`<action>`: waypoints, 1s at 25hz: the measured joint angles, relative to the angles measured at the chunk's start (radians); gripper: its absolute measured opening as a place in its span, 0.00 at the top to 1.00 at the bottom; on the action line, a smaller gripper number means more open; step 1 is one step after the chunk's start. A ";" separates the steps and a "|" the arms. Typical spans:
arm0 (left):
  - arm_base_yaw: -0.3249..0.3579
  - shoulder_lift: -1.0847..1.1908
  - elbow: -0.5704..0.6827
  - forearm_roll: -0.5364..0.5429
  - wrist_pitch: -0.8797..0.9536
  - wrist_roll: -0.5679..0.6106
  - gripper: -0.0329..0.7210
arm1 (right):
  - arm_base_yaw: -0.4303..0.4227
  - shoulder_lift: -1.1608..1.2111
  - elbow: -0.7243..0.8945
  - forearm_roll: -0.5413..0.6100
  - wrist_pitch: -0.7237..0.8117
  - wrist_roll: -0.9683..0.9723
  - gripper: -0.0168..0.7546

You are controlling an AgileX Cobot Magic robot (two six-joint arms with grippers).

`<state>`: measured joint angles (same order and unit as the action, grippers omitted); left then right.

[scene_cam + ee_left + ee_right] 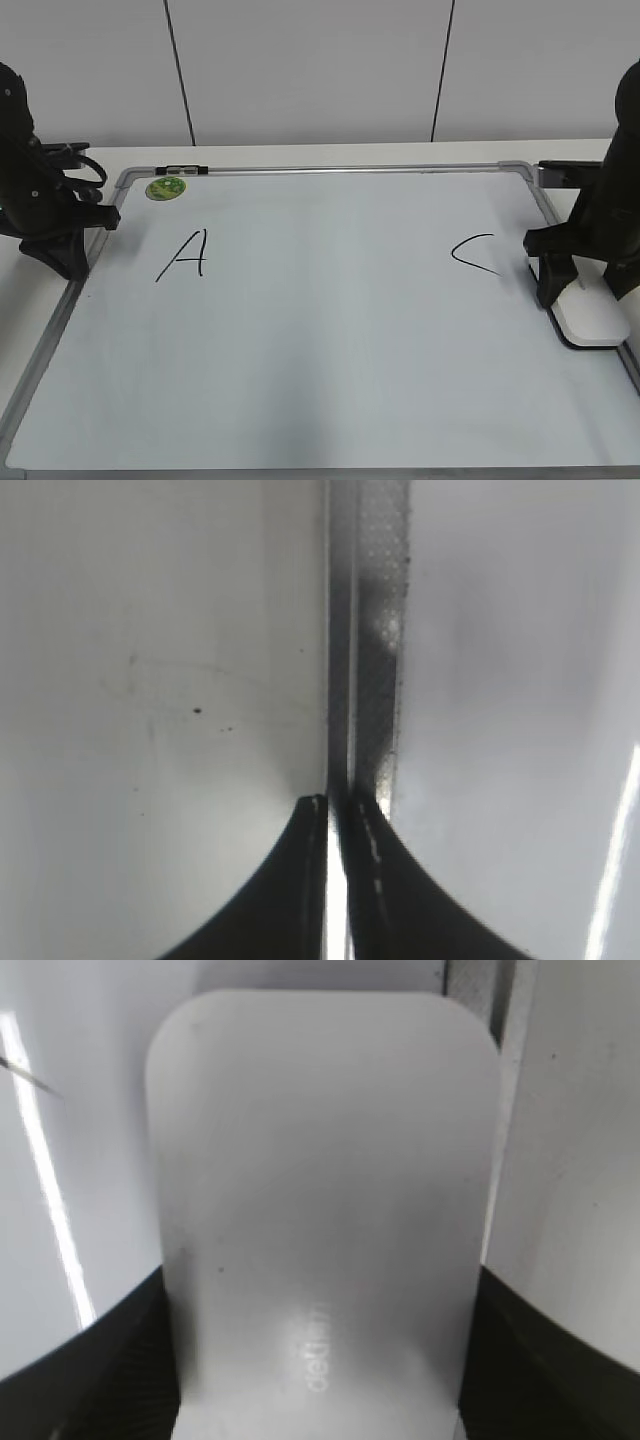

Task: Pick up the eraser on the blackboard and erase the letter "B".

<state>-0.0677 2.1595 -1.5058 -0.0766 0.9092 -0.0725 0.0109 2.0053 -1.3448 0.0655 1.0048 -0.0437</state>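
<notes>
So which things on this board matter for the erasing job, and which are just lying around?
Part of the job:
eraser, between the right gripper fingers
blackboard
no "B" is visible between the letters

Just lying about:
letter "A"
letter "C"
green magnet
left gripper, shut, idle

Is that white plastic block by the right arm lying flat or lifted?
Flat: the white plastic eraser lies on the whiteboard edge, with the right gripper fingers straddling it.
</notes>
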 joint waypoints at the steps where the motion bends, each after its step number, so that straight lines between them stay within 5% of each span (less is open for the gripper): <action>1: 0.000 0.000 0.000 0.000 0.000 0.000 0.93 | 0.000 0.005 0.000 0.000 0.000 0.000 0.30; 11: 0.000 0.000 0.000 0.000 0.000 0.000 0.93 | 0.000 0.005 -0.006 -0.002 0.015 0.000 0.14; 19: 0.000 0.000 0.000 0.000 0.006 0.000 0.92 | 0.000 0.005 -0.134 -0.002 0.148 0.002 0.12; 22: 0.000 -0.007 0.000 0.000 0.006 0.000 0.85 | 0.000 0.005 -0.191 -0.002 0.188 0.004 0.12; 25: 0.000 -0.036 0.000 0.016 0.010 0.000 0.67 | 0.000 0.005 -0.235 -0.002 0.198 0.011 0.12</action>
<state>-0.0677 2.1239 -1.5058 -0.0604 0.9189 -0.0725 0.0109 2.0099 -1.5794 0.0638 1.2031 -0.0330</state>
